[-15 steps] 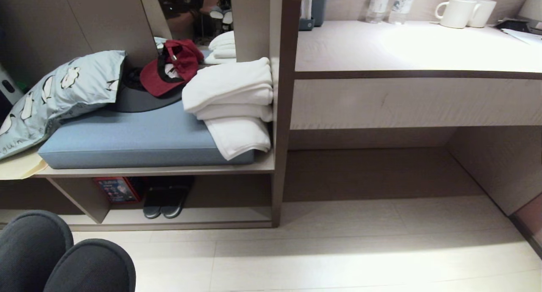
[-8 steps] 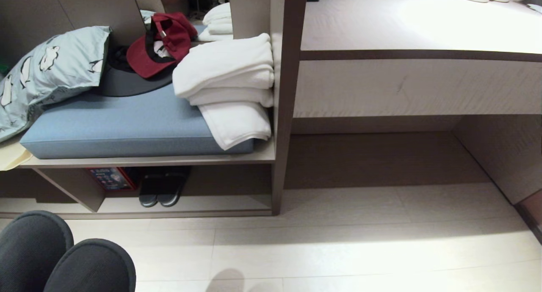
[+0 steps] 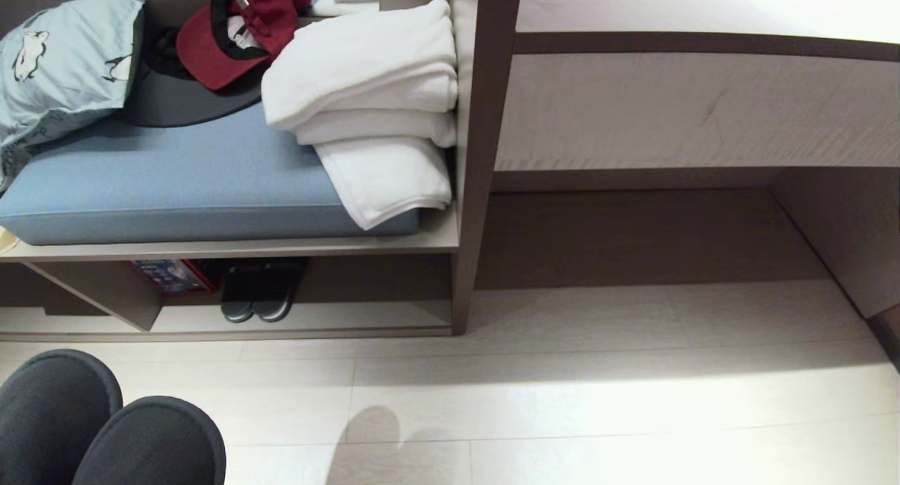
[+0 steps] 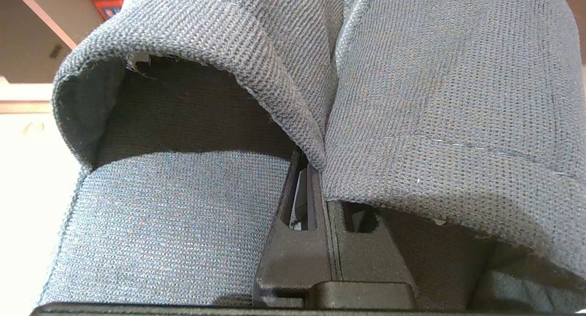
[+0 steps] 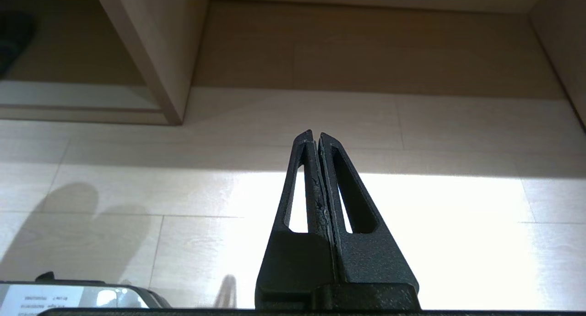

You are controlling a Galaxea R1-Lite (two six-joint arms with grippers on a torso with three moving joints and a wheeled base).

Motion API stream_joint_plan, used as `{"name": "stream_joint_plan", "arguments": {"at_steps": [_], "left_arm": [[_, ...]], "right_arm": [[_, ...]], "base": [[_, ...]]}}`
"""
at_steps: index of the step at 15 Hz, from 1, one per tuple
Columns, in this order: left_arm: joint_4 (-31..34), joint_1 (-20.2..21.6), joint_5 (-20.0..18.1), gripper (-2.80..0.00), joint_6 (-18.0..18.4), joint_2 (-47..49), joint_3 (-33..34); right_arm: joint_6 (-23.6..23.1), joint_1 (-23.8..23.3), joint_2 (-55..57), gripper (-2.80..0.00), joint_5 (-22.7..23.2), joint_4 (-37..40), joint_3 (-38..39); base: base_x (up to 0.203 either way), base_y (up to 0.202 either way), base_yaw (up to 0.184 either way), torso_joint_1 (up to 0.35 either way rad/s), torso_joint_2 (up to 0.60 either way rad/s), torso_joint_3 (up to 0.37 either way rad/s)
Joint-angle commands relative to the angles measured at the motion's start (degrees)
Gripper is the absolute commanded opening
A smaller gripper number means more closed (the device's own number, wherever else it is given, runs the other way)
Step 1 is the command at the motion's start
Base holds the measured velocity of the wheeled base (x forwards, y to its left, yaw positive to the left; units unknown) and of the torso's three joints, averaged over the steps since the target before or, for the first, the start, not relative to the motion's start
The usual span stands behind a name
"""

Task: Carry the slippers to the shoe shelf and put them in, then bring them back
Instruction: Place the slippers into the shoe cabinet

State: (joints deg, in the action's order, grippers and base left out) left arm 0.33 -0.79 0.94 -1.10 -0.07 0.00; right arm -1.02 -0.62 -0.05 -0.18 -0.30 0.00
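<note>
Left pincer (image 4: 316, 169) clamps the black slippers (image 3: 105, 429) at seven o'clock; right pincer (image 5: 317, 139) is closed, empty; shoe shelf (image 3: 302, 316) at ten o'clock.

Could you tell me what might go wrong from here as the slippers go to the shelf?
The left gripper pinches only the slippers' inner edges, so one could slip out on the way. The shelf is low and already holds another pair and a box, which the slippers could bump.
</note>
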Motion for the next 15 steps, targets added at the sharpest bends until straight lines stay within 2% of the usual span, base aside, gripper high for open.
{"name": "stream_joint_plan", "arguments": {"at_steps": [1, 15], "left_arm": [[0.0, 0.0, 0.0, -2.8, 0.0, 0.0, 0.0], [0.0, 0.0, 0.0, -2.8, 0.0, 0.0, 0.0]], "right_arm": [[0.0, 0.0, -2.2, -2.8, 0.0, 0.0, 2.3], [0.0, 0.0, -2.2, -2.8, 0.0, 0.0, 2.3]], "base": [[0.0, 0.0, 0.0, 0.007, 0.0, -0.192], [0.0, 0.0, 0.0, 0.002, 0.0, -0.199]]}}
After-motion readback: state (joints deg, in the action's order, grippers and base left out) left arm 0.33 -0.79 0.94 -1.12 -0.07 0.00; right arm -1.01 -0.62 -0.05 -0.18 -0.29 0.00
